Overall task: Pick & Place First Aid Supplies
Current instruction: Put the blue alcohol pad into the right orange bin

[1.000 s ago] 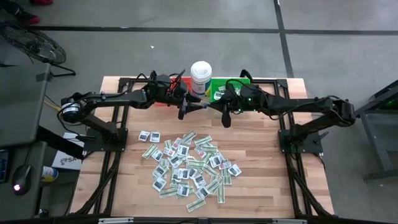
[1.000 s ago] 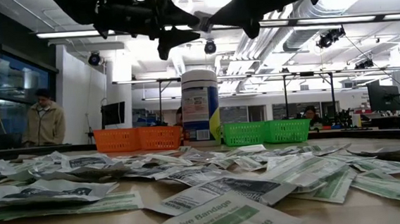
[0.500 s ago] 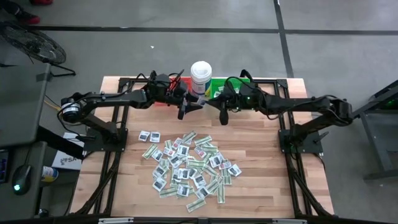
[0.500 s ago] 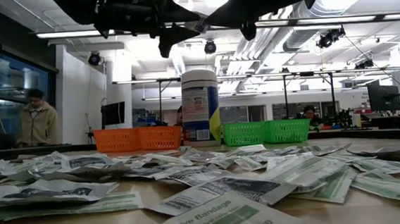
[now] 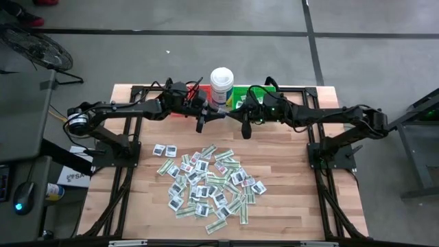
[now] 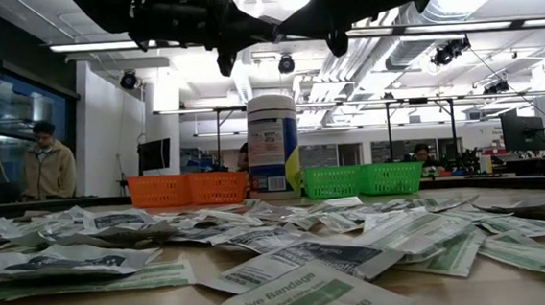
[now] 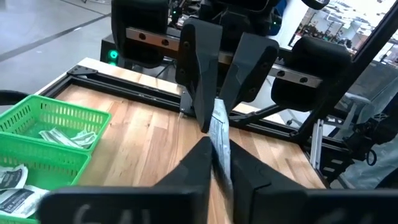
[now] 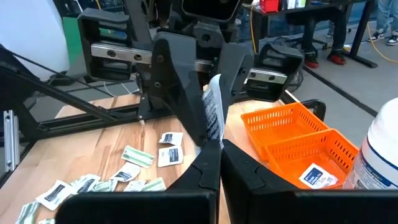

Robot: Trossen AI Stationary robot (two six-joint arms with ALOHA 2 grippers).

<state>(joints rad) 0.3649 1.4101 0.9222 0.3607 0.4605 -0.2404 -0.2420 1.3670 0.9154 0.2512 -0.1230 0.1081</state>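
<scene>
Your two end effectors meet nose to nose above the back of the table (image 5: pixel 288 206), just in front of the white tub (image 5: pixel 221 85). One thin packet (image 7: pixel 219 134) stands on edge between them. The left end effector (image 7: pixel 214 155) is clamped on one edge of it, and the right end effector (image 8: pixel 214 152) is clamped on the opposite edge. From overhead you can make out only a thin sliver of the packet; the dark fingers hide the rest. Its print is too small for you to read in either wrist view.

The rest of the supplies (image 5: pixel 209 184) lie in a loose heap of packets at the middle of the table, well clear of both arms. You have bare wood all round the heap, out to the side edges and the near edge.

The orange bin (image 8: pixel 298 140) and the green bin (image 7: pixel 53 134) sit along the back edge either side of the tub, the green one with a few packets in it, the orange one with just one. From above, the arms cover most of both bins. In the low view the arms are cut off at the top, and a person (image 6: pixel 47 163) stands in the room beyond.
</scene>
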